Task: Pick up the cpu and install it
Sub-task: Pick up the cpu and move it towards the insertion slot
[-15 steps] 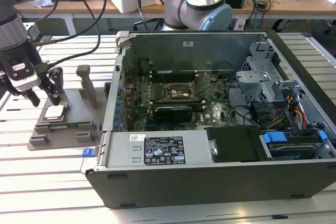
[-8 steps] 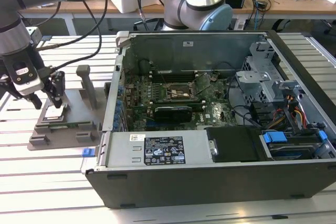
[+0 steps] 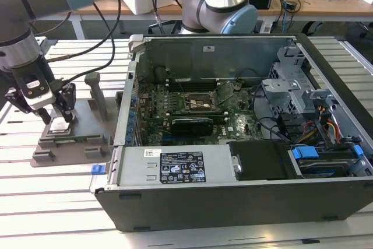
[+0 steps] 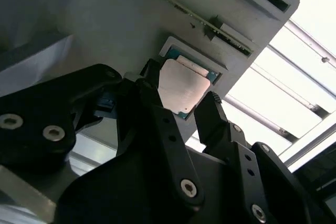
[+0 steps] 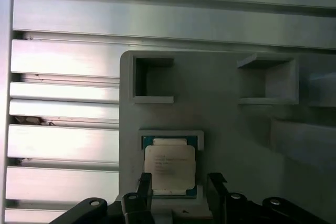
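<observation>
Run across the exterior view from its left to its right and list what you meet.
cpu → small blue piece → white label → black cover → blue latch

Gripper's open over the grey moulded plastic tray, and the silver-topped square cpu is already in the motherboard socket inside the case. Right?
One thing is off. The silver-topped square cpu isn't in the motherboard socket. It lies in its pocket in the grey moulded plastic tray, with the gripper open on either side of it. The first wrist view shows this. The rest holds.
</observation>
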`<state>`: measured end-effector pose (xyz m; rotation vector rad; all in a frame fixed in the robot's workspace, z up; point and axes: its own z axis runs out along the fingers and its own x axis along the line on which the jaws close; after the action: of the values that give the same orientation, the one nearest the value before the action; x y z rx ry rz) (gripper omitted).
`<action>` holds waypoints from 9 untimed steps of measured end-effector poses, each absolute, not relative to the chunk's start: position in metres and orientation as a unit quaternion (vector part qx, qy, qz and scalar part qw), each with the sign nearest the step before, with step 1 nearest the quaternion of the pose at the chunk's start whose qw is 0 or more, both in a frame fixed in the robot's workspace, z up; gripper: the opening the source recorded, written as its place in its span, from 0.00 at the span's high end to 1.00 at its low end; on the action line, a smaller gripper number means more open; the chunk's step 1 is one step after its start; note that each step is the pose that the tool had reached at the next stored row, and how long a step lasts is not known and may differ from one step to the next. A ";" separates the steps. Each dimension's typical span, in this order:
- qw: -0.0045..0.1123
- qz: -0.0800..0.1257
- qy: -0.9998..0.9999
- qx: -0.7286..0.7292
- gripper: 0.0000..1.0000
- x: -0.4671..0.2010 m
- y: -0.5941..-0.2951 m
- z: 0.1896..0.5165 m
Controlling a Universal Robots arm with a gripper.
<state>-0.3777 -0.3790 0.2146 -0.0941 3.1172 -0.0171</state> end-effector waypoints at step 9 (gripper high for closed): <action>0.011 -0.006 0.999 -0.031 0.46 -0.380 -0.377 0.204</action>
<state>-0.3797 -0.3769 0.2036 -0.0957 3.1172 -0.0172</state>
